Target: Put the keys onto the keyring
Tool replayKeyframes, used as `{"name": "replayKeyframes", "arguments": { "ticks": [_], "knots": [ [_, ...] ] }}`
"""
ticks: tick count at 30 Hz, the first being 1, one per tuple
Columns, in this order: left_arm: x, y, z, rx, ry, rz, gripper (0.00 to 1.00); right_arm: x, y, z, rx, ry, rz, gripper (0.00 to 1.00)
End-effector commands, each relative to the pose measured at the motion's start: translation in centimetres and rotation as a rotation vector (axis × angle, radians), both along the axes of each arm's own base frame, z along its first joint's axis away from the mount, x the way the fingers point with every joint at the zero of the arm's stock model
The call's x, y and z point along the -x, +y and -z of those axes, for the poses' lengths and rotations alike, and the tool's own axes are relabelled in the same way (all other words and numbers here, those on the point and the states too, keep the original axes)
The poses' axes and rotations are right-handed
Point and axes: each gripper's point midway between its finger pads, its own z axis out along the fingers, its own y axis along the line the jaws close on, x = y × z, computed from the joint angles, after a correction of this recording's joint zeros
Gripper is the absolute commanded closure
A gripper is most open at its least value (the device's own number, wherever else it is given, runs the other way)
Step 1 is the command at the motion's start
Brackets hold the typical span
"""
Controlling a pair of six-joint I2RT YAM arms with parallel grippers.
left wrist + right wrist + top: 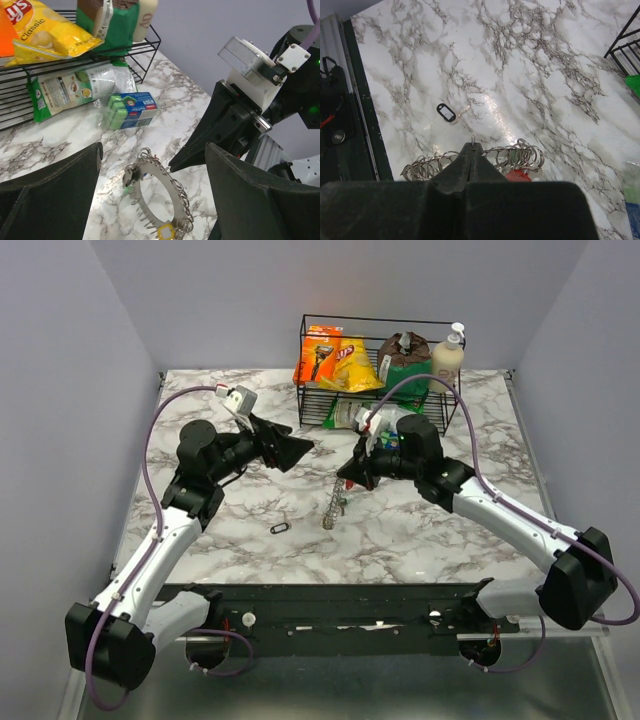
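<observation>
The keyring (520, 152) is pinched by the closed right gripper (472, 147); it must be taken over by the spread, empty left gripper (154, 160)

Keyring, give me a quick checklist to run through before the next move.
1. Right jaws shut on keyring: ok.
2. Left jaws open and empty: ok.
3. Left jaws close by the keyring: ok.
4. Dark key on the keyring: not ok, it lies loose on the table.
5. Ring split opened for a key: cannot tell.
</observation>
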Motion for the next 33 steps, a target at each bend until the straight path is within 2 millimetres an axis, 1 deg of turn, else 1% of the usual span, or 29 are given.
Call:
{"name": "replayKeyframes", "arguments": {
  "ticks": [1, 9, 10, 13, 15, 16, 17, 18, 19, 20, 21, 22, 23, 25, 29, 33],
  "knots": [
    [1.7, -1.1, -0.8, 0.029, -0.047, 0.113, 0.09, 1.0, 0.1, -4.2, -0.064, -0.095, -0.072, 0.99],
    [2.7, -2.3, -1.0, 0.048, -0.057, 0.208, 0.13, 3.4, -0.1, -7.1, -0.142, -0.113, -0.162, 0.99],
    [2.7, -2.4, -1.0, 0.05, -0.056, 0.218, 0.14, 3.7, -0.3, -7.8, -0.155, -0.124, -0.163, 0.99],
    [3.3, -3.1, -1.5, 0.067, -0.058, 0.259, 0.17, 3.8, -0.7, -9.1, -0.192, -0.126, -0.124, 0.99],
    [3.6, -3.5, -1.6, 0.062, -0.066, 0.28, 0.2, 3.9, -0.9, -9.6, -0.23, -0.107, -0.1, 0.99],
    [4.1, -3.9, -2.0, 0.062, -0.077, 0.301, 0.21, 4.1, -1.1, -10.7, -0.265, -0.132, -0.091, 0.99],
    [4.2, -4.1, -1.9, 0.06, -0.075, 0.307, 0.21, 4.1, -1.2, -11.0, -0.283, -0.135, -0.079, 0.99],
    [4.3, -4.4, -1.9, 0.057, -0.076, 0.316, 0.23, 4.2, -1.2, -12.1, -0.327, -0.146, -0.066, 0.99],
    [4.6, -4.7, -2.3, 0.059, -0.083, 0.33, 0.23, 4.2, -1.4, -11.8, -0.342, -0.137, -0.05, 0.99],
    [4.8, -4.9, -2.2, 0.055, -0.073, 0.347, 0.24, 4.2, -1.9, -12.7, -0.369, -0.154, -0.02, 0.99],
    [4.8, -5.1, -2.1, 0.053, -0.066, 0.354, 0.26, 4.3, -2.0, -13.5, -0.411, -0.155, -0.009, 0.99],
    [4.9, -5.2, -2.4, 0.053, -0.071, 0.362, 0.27, 4.4, -2.1, -13.8, -0.43, -0.159, -0.007, 0.99],
    [5.1, -5.5, -2.3, 0.051, -0.066, 0.372, 0.28, 4.8, -2.3, -13.7, -0.444, -0.162, -0.005, 0.99],
    [5.0, -5.8, -2.3, 0.052, -0.059, 0.379, 0.29, 5.1, -2.4, -14.5, -0.484, -0.177, -0.009, 0.99],
    [5.4, -6.3, -2.7, 0.057, -0.071, 0.399, 0.31, 5.4, -2.5, -14.5, -0.494, -0.168, -0.018, 0.99],
    [6.2, -7.0, -2.9, 0.058, -0.082, 0.432, 0.35, 5.7, -2.5, -14.6, -0.5, -0.165, -0.026, 0.99]
  ]
}}
